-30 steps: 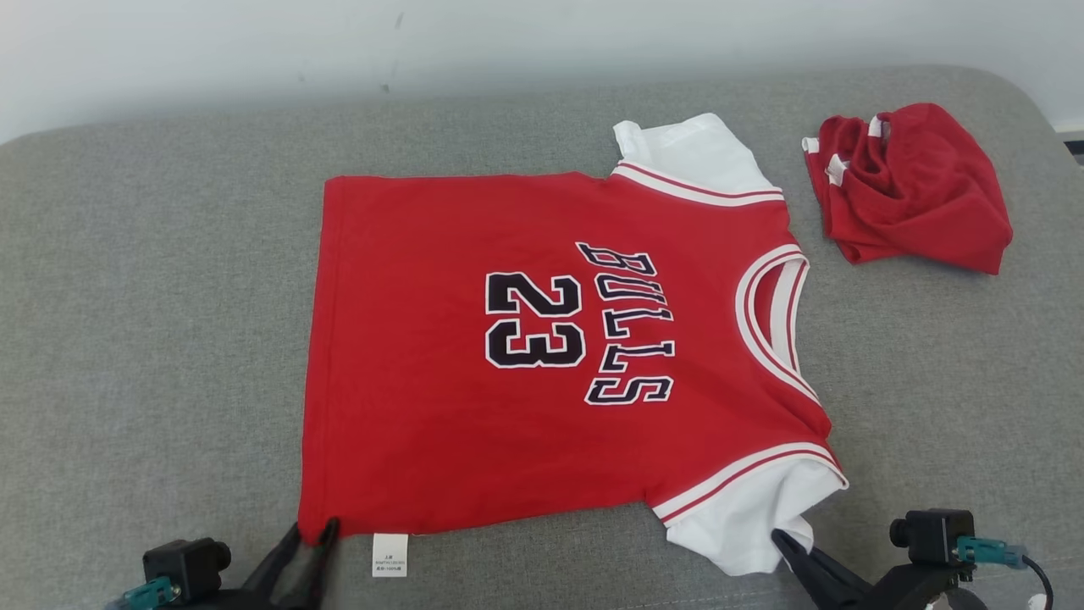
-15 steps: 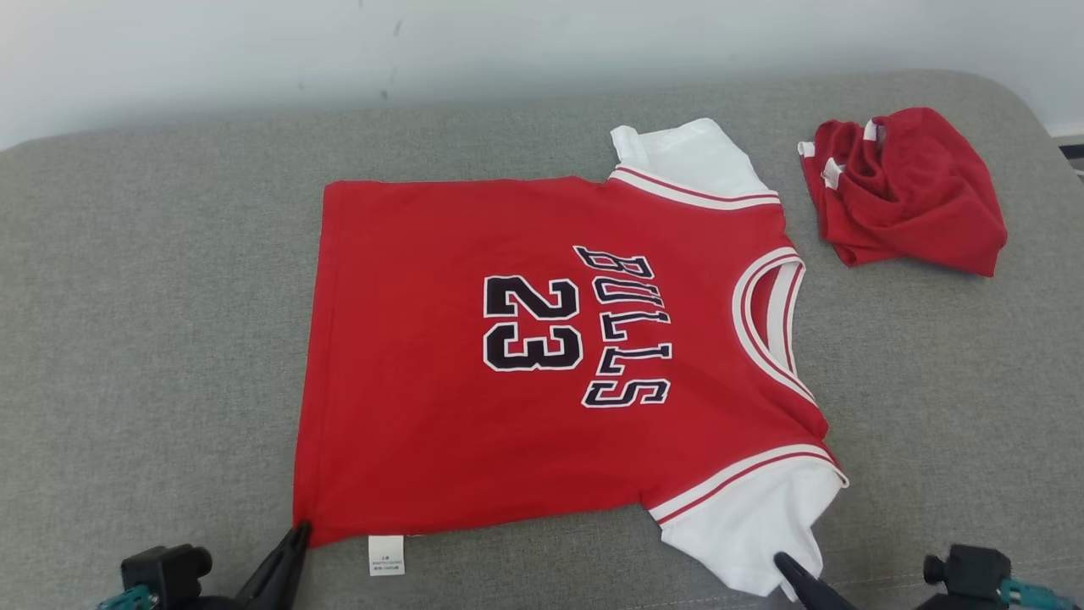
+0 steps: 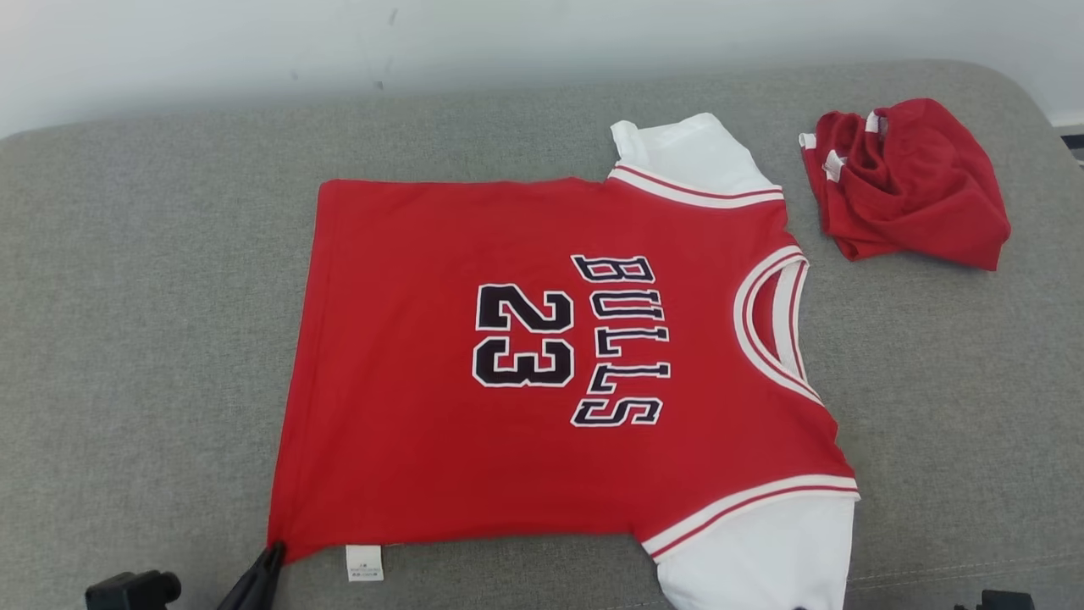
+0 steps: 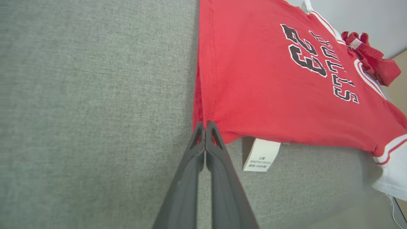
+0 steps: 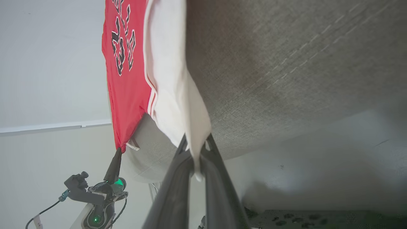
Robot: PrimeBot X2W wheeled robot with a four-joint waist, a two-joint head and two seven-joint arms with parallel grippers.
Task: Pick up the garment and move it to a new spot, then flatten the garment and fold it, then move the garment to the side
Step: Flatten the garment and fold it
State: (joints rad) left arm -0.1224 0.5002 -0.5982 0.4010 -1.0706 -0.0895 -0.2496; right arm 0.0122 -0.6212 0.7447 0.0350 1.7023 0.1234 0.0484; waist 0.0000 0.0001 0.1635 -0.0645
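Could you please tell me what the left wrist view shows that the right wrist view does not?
Left wrist view: a crumpled red garment beyond the jersey. Right wrist view: the right gripper shut on the white sleeve, and the left arm's wrist with its green light. Shared: the jersey's 23 print, its label, the grey cushion, and the left gripper shut on the jersey's hem.

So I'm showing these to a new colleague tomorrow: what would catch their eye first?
The red BULLS 23 jersey, spread flat across the middle of the grey cushion. The left claw is shut on its near hem corner and the right claw on its near white sleeve. A crumpled red garment lies at the far right.
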